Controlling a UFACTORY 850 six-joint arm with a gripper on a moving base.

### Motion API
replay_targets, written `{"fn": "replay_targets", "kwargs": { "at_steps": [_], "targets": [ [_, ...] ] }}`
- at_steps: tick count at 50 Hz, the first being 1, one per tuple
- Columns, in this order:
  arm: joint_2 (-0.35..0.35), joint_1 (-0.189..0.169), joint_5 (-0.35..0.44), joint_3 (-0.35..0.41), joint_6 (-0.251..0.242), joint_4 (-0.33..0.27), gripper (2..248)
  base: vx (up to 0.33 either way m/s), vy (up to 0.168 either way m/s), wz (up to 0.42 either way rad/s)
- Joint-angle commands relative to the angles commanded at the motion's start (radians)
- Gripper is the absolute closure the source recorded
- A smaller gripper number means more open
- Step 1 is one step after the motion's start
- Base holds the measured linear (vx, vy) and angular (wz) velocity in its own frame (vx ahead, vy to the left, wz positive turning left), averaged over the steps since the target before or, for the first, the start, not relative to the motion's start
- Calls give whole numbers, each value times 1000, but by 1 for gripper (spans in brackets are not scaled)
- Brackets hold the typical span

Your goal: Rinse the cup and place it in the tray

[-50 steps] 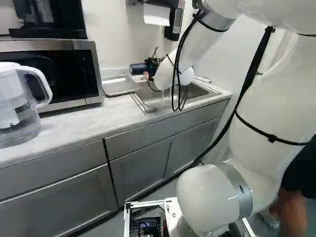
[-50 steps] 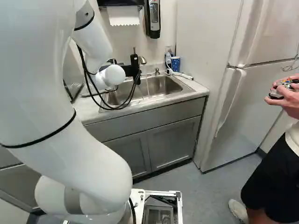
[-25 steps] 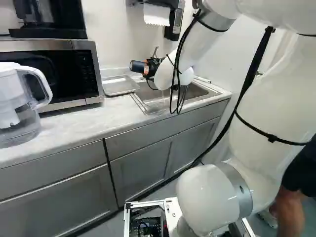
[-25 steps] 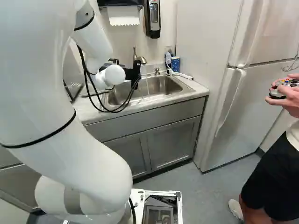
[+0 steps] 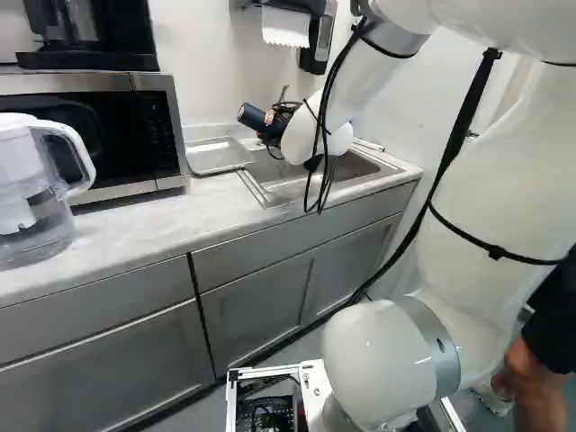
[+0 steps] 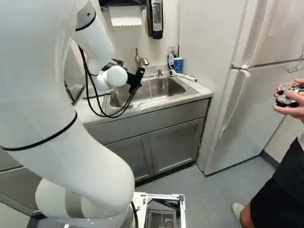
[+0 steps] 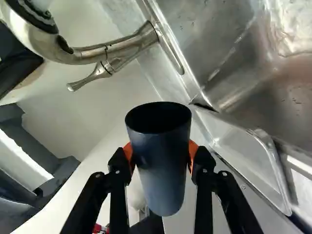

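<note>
The gripper (image 5: 269, 120) is over the sink (image 5: 292, 180) in the left base view, holding the dark blue cup (image 5: 253, 117) at a slant. In the wrist view my gripper (image 7: 161, 157) is shut on the cup (image 7: 162, 187), an orange pad pressing each side, with the cup's open mouth visible. The tray (image 5: 219, 157), shallow and metal, lies on the counter beside the sink. Beyond the cup stands the faucet (image 7: 117, 50). A thin water stream (image 6: 150, 88) falls into the basin in the right base view, apart from the gripper.
A microwave (image 5: 90, 135) and a clear pitcher (image 5: 36, 207) stand on the counter at the left of the left base view. A blue patterned cup (image 6: 178, 64) is behind the sink's far corner. Above hang a paper towel dispenser (image 6: 125, 15) and soap dispenser (image 6: 155, 19).
The gripper has rolled with the cup in its grasp, taking the cup from nearly level to tilted, its outer end higher in the left base view. The base has stayed put.
</note>
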Motion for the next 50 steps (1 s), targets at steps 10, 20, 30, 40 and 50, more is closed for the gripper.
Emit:
{"fn": "replay_targets", "kwargs": {
  "at_steps": [10,20,30,40,50],
  "targets": [
    [0,0,0,0,0,0,126,0,0,0],
    [0,0,0,0,0,0,126,0,0,0],
    [0,0,0,0,-32,0,126,0,0,0],
    [0,0,0,0,-128,0,126,0,0,0],
    [0,0,0,0,-232,0,126,0,0,0]
  ]
}}
